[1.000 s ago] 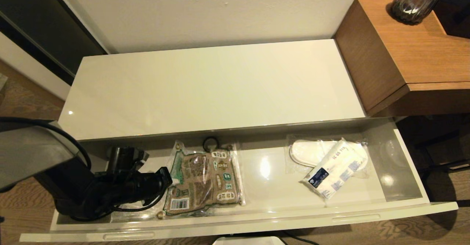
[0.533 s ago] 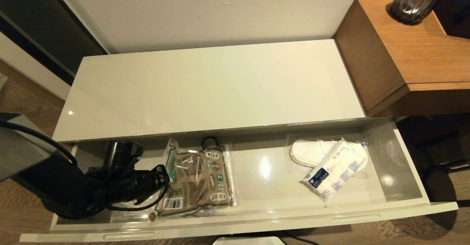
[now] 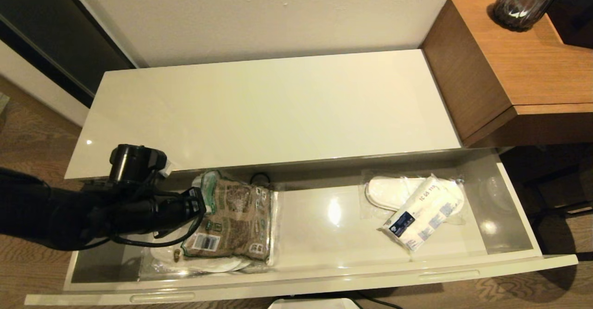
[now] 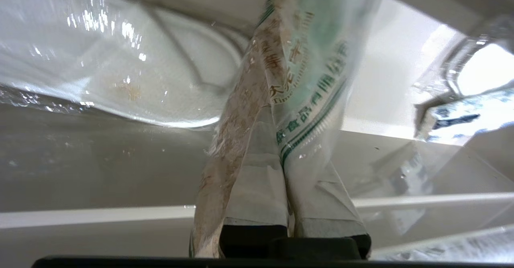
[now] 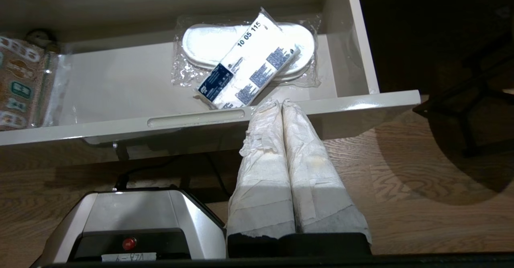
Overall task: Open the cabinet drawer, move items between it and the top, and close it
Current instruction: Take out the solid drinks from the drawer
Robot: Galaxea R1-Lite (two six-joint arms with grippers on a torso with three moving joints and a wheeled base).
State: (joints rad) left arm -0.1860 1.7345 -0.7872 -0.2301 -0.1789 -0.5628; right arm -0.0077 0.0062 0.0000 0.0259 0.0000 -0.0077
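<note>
The cream drawer (image 3: 324, 279) stands pulled open below the glossy cabinet top (image 3: 268, 110). At the drawer's left end my left gripper (image 3: 200, 203) is shut on the green-banded edge of the snack bag (image 3: 234, 221), which hangs lifted and tilted above the drawer floor; the wrist view shows the bag (image 4: 281, 79) pinched between the taped fingers (image 4: 257, 187). The tissue pack (image 3: 422, 217) with its dark blue label lies at the right end, on wrapped slippers. My right gripper (image 5: 279, 103) is shut and empty, parked low in front of the drawer's front panel (image 5: 192, 119).
Wrapped white slippers (image 3: 387, 193) lie under the tissue pack, and another wrapped white pair (image 3: 208, 263) lies beneath the lifted bag. A taller brown wooden desk (image 3: 523, 68) with a dark vase (image 3: 523, 1) stands at the right. The robot base (image 5: 132, 219) sits below the drawer.
My left gripper has risen and drawn back to the left with the snack bag, lifting it off the drawer floor and uncovering the white slippers beneath. The tissue pack has not moved.
</note>
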